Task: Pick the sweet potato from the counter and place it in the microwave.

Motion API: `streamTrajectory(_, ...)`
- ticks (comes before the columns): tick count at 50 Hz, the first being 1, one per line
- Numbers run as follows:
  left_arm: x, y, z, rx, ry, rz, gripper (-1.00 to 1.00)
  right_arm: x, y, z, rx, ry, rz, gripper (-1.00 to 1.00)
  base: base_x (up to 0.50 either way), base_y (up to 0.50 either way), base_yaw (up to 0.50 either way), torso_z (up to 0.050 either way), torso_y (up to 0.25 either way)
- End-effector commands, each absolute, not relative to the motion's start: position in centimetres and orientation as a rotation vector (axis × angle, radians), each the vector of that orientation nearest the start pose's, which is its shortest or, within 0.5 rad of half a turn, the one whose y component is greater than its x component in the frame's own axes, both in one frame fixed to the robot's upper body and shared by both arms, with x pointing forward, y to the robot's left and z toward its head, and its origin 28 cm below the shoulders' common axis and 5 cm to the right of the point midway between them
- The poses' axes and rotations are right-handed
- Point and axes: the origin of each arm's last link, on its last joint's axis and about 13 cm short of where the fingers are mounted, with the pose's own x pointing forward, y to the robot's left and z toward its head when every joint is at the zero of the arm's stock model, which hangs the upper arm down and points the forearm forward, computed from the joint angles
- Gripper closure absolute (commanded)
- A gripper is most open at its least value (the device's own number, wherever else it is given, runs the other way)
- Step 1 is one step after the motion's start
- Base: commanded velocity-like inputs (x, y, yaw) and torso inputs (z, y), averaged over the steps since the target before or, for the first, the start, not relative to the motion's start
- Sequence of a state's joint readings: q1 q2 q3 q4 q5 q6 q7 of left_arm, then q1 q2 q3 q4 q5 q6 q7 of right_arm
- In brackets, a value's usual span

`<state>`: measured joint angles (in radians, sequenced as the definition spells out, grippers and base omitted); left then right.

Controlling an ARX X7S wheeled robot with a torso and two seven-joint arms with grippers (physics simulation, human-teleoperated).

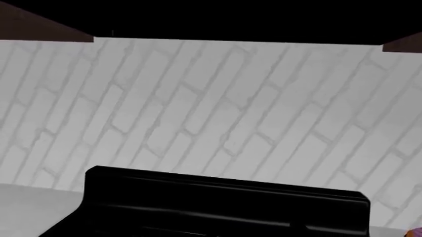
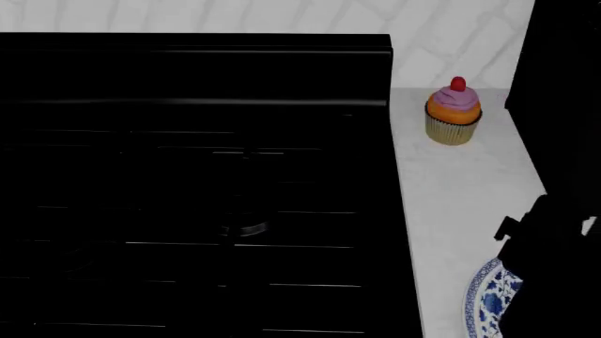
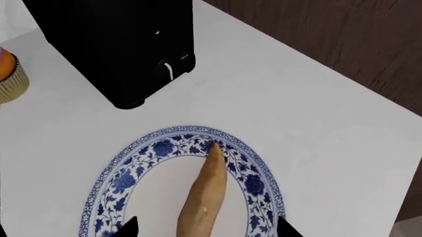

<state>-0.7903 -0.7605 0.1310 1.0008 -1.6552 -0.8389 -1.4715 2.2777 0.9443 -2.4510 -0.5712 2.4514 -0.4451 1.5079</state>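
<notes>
Sweet potato [image 3: 203, 197] lies on the blue-patterned plate [image 3: 254, 183], near the microwave [image 3: 118, 44]; your right gripper [image 3: 207, 228] hangs spread above it, empty; centre both fingertips across the tuber's width before descending.

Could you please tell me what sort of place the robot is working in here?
Most likely a simulated home kitchen: a black stove sits in a white counter against a brick-patterned wall, with a microwave and a cupcake nearby.

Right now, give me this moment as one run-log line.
phase: approach | right pincer: open, above sweet potato | sweet potato: on plate | microwave: shut
</notes>
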Motion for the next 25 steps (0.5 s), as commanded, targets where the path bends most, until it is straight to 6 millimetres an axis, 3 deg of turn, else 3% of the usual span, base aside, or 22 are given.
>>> streamTrajectory(1,14.5,21.3,26.1,-0.035,-0.222,0.14,-1.0,23.9,-13.1,27.7,0.234,0.642,-0.806,-1.0,0.0,0.0,0.0,0.0,0.0)
streamTrajectory(25,14.9,21.3,26.0,-0.023,-0.219,0.128,-1.0,27.1,-14.2,26.5,0.282,0.677,-0.866,-1.0,0.0,0.0,0.0,0.0,0.0)
